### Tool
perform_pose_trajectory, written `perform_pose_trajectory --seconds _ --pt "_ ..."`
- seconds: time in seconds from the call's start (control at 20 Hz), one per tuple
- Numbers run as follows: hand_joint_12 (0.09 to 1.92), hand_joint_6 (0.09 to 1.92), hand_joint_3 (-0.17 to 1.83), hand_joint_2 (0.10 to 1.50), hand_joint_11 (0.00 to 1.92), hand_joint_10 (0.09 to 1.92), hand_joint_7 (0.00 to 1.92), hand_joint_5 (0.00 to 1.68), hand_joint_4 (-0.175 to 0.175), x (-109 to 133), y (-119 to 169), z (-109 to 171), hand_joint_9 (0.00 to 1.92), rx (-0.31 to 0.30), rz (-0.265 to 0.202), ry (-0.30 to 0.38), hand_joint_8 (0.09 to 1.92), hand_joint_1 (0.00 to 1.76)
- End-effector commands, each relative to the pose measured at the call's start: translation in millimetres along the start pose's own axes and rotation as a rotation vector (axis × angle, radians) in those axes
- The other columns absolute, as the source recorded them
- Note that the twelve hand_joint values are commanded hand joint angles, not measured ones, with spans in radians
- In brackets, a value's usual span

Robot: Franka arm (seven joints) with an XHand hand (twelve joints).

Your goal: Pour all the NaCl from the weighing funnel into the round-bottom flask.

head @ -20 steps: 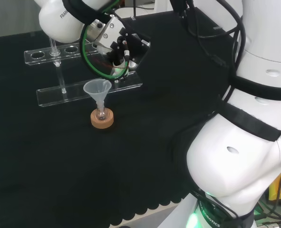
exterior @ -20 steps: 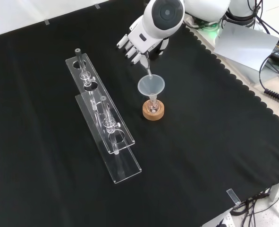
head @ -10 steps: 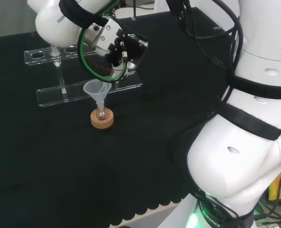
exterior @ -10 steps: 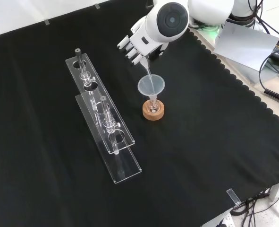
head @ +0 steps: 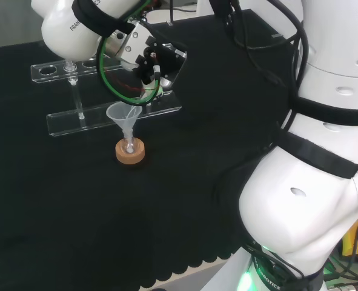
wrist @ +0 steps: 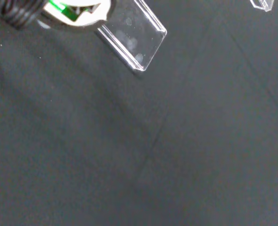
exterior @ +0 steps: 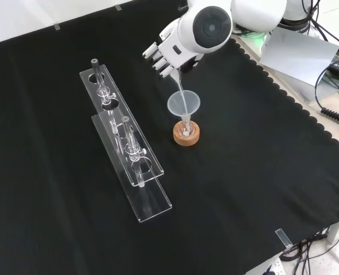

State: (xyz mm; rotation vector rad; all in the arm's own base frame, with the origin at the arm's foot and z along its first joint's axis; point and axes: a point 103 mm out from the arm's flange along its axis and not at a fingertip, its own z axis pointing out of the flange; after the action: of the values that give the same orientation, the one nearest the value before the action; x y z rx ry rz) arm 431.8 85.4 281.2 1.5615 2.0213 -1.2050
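Observation:
The hand (exterior: 164, 52) is curled round a clear weighing funnel (exterior: 180, 87), which tilts steeply down. Its thin stem reaches into the mouth of a clear plastic funnel (exterior: 184, 104). That funnel stands in the neck of a small round-bottom flask (exterior: 185, 129) on a cork ring (exterior: 187, 137). In the head view the hand (head: 149, 59) hangs just above and to the right of the funnel (head: 123, 114), with the flask (head: 129, 145) and cork ring (head: 130, 155) below. I cannot make out any powder inside the glass.
A clear acrylic rack (exterior: 126, 143) holding thin glass tubes stands to the left of the flask in the front view and behind it in the head view (head: 100, 116). A clear rack end (wrist: 135, 41) shows over black cloth in the wrist view.
The hand has tipped the weighing funnel steeper, and its stem has sunk further into the plastic funnel. The arm has shifted a little to the left in the head view.

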Motion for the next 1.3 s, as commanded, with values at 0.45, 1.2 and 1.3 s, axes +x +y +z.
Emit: perform_pose_trajectory --seconds 0.45,1.2,1.3 --pt "1.26 1.1 0.75 0.72 0.54 0.55 0.78 1.05 0.161 1 0 -6 1.01 0.009 0.005 -0.055 0.73 1.06" --pt "1.26 1.1 0.75 0.72 0.54 0.55 0.78 1.05 0.165 12 -2 -20 1.02 0.013 -0.001 -0.141 0.73 1.06" --pt "1.26 1.09 0.75 0.72 0.54 0.55 0.78 1.05 0.165 14 -2 -22 1.02 0.013 0.002 -0.154 0.73 1.06"
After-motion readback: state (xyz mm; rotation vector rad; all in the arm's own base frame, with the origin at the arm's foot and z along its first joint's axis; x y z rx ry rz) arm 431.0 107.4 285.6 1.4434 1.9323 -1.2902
